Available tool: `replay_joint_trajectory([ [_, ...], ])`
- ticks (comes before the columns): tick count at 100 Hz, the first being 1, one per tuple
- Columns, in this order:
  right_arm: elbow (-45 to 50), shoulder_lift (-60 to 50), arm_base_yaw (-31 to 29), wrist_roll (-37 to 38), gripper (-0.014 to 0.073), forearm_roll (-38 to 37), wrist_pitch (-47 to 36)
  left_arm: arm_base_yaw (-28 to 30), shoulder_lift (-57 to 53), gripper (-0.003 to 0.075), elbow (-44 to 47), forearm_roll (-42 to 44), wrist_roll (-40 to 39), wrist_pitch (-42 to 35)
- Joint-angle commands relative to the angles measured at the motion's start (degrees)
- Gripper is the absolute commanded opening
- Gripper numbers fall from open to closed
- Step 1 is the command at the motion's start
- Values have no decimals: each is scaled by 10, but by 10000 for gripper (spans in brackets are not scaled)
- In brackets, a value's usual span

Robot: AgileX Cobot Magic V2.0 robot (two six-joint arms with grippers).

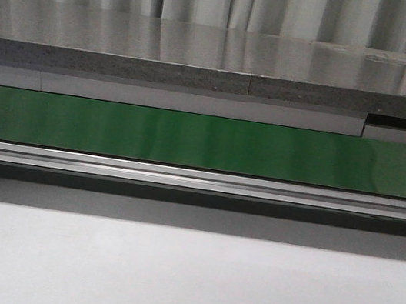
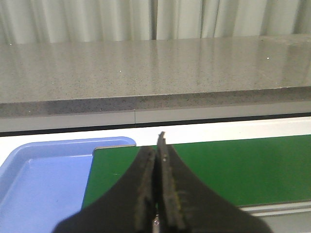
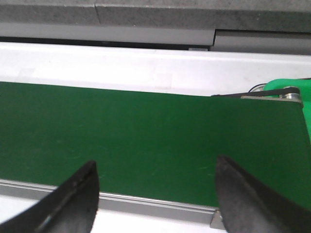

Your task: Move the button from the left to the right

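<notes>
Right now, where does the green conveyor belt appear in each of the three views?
Front view: the green conveyor belt crosses the whole width as a band in the middle.
Left wrist view: it lies behind the closed fingers, beside the blue tray.
Right wrist view: it fills the centre, above the open fingers.
Shared landmark: the grey stone counter behind the belt.
</notes>
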Motion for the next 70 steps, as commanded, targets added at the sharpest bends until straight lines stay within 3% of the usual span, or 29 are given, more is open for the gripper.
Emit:
replay_joint_trajectory([
  [1, 2, -65, 0, 0, 509, 13, -32, -6, 3, -20, -16, -1, -1, -47],
  [28, 15, -211, 0, 0, 509, 9, 46, -6, 3, -20, -16, -1, -1, -47],
  [56, 15, -272, -1, 0, 507, 5, 99, -6, 3, -20, -16, -1, -1, -47],
  [70, 15, -273, -1, 0, 426, 4, 98, -6, 3, -20, -16, -1, -1, -47],
])
